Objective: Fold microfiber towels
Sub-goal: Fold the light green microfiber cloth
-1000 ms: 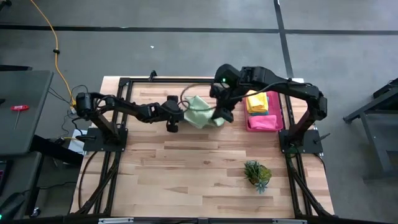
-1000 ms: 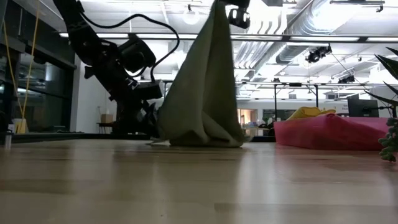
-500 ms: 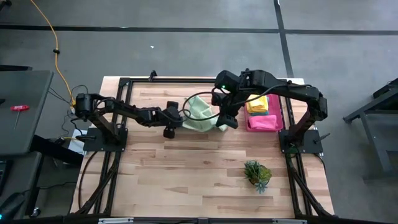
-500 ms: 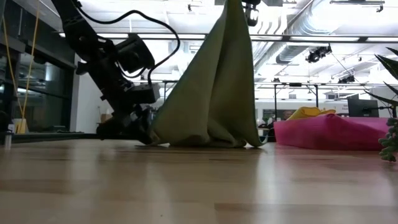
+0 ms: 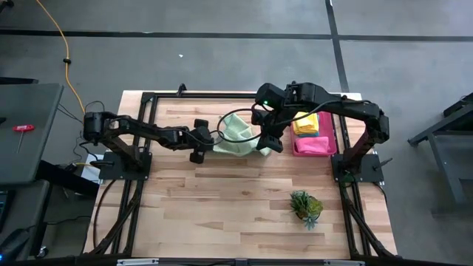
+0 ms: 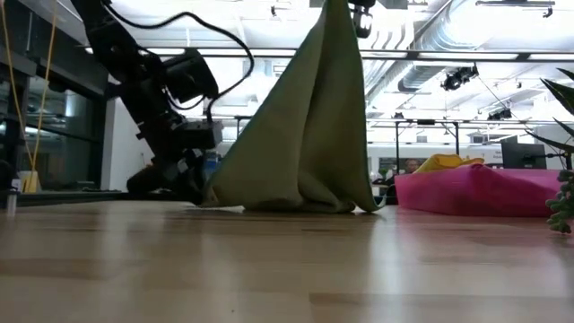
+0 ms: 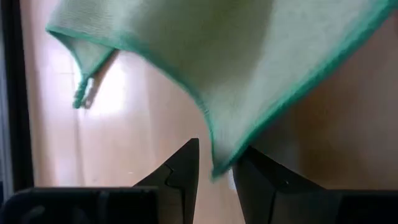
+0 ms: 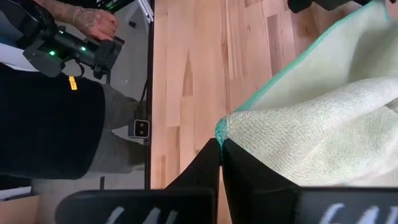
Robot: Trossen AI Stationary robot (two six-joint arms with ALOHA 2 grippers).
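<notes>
A pale green towel hangs like a tent near the back of the counter, its lower edge resting on the wood. The right gripper holds one corner up, jaws clamped together on it, while the left gripper sits low at the opposite side, jaws pinching the towel's green hem. The other towels lie in the pink tray just beside.
</notes>
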